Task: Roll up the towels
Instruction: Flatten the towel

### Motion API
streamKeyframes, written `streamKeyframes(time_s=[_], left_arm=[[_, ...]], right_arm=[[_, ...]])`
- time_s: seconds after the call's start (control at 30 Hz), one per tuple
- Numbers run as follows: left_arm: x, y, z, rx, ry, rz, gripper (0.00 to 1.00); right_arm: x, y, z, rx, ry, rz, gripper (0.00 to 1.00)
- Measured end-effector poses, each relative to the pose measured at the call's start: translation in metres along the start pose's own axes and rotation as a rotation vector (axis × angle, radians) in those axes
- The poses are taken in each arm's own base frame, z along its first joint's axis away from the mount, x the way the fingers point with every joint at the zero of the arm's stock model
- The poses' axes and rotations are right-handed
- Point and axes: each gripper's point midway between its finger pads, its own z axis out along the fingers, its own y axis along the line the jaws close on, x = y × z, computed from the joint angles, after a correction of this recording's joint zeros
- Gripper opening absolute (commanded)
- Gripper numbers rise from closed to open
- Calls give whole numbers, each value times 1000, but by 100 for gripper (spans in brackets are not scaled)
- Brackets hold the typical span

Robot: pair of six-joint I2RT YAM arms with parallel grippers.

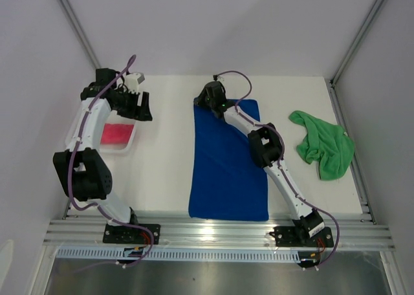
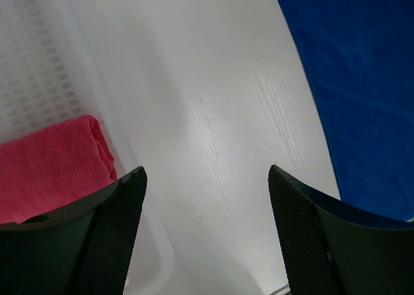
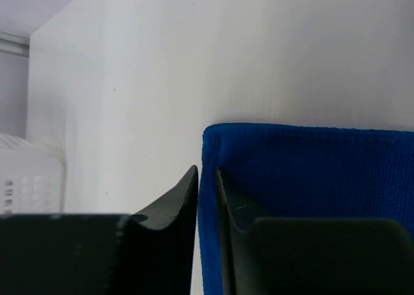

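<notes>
The royal blue towel (image 1: pixel 228 165) lies flat as a long strip in the middle of the table. My right gripper (image 1: pixel 206 101) is at its far left corner, slightly open at the towel's edge (image 3: pixel 208 198), which lies unpinched between the two fingers. The pink-red towel (image 1: pixel 118 134) sits rolled in the white mesh basket (image 1: pixel 129 146); it also shows in the left wrist view (image 2: pixel 52 165). My left gripper (image 1: pixel 143 107) is open and empty, held above the table between the basket and the blue towel (image 2: pixel 362 81). The bright green towel (image 1: pixel 323 145) lies crumpled at the right.
The white basket wall (image 2: pixel 39 68) is just left of my left gripper. Enclosure walls and metal rails border the table on the back and both sides. The arm bases sit on the aluminium rail at the near edge.
</notes>
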Motion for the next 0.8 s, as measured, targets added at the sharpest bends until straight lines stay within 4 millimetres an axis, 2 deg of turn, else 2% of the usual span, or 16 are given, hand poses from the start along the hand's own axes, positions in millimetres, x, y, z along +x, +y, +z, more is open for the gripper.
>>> streamKeyframes(time_s=[0.03,0.1,0.2,0.33,0.43,0.47,0.53,0.57,0.6,0.63,0.7,0.8], left_arm=[[0,1,0,-2,0,-2,79],[1,2,0,-3,0,-5,79],[2,2,1,3,4,-8,79],[3,-4,2,34,9,-15,78],[4,-14,2,81,13,-17,75],[5,-17,2,90,17,-13,75],[6,-26,5,106,30,7,74],[7,-34,7,116,41,30,74],[7,-43,10,127,49,61,73],[8,-56,13,140,60,101,73],[17,-83,20,169,93,179,73],[40,-135,34,235,164,323,71]], right_arm=[[0,2,0,-10,2,2,34],[0,7,0,-31,4,-2,43],[-2,12,-1,-60,2,-24,50],[-8,20,-6,-87,5,-77,52],[-24,34,-21,-111,1,-129,51],[-31,38,-27,-116,0,-141,49],[-52,47,-47,-122,-9,-173,38],[-63,52,-59,-125,-16,-192,30],[-79,47,-73,-108,-28,-204,16],[-93,41,-88,-88,-39,-218,12],[-122,20,-115,-32,-68,-236,1],[-160,-38,-147,96,-93,-236,0]])
